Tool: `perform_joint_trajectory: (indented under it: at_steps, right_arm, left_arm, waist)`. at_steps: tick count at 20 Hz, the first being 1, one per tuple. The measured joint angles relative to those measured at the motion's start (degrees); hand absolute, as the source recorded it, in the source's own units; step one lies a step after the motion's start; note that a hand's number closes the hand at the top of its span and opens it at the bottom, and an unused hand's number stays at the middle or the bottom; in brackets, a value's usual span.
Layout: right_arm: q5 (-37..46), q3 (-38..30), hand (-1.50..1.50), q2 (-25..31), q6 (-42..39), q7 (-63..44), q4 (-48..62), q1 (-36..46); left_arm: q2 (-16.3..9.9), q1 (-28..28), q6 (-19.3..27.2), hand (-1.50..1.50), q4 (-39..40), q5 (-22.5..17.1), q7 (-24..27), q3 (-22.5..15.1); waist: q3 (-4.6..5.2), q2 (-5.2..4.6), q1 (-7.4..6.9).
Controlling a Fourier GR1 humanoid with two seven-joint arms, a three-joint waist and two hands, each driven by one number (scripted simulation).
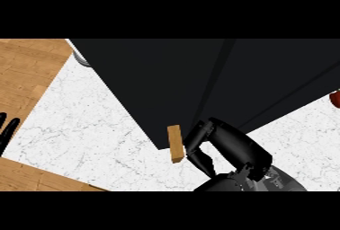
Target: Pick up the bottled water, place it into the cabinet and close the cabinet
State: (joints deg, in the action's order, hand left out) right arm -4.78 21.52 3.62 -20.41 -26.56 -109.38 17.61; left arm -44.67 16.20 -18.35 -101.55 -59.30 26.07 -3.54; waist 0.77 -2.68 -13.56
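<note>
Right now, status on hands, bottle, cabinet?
Right hand at the black cabinet, fingers curled beside the wooden handle. Left hand open, resting at left edge. Bottle not visible.

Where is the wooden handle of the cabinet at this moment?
In the head view, the wooden handle sits low at the centre, on the black cabinet's bottom corner, just left of the right hand.

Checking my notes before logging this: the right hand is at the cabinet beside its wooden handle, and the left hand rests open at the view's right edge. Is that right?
Not quite. The left hand rests open at the left edge, not the right, as the head view shows. The rest holds: the right hand is at the cabinet beside its wooden handle.
</note>
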Motion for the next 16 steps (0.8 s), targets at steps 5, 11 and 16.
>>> perform_joint_trajectory:
  at_steps: [5, 11, 16]
  right_arm:
    - [2.0, -5.0, 1.50, -2.5, 9.5, -1.6, 10.6, 11.1]
    - [-0.2, -6.8, -1.50, -3.7, 18.9, -3.4, 20.9, 20.8]
    - [-4.0, -5.5, -1.50, -3.7, 24.5, -4.4, 25.2, 24.2]
  left_arm:
    - [0.3, 0.3, -0.7, -1.50, 0.6, -0.3, 0.2, 0.1]
    - [0.5, 0.5, -1.7, -1.50, 1.5, -0.6, 0.5, 0.6]
    - [0.9, 0.5, -2.0, -1.50, 2.2, -0.7, 0.7, 0.8]
  waist:
    - [-0.25, 0.07, 0.46]
    - [-0.51, 0.65, 1.07]
    - [-0.68, 1.26, 2.17]
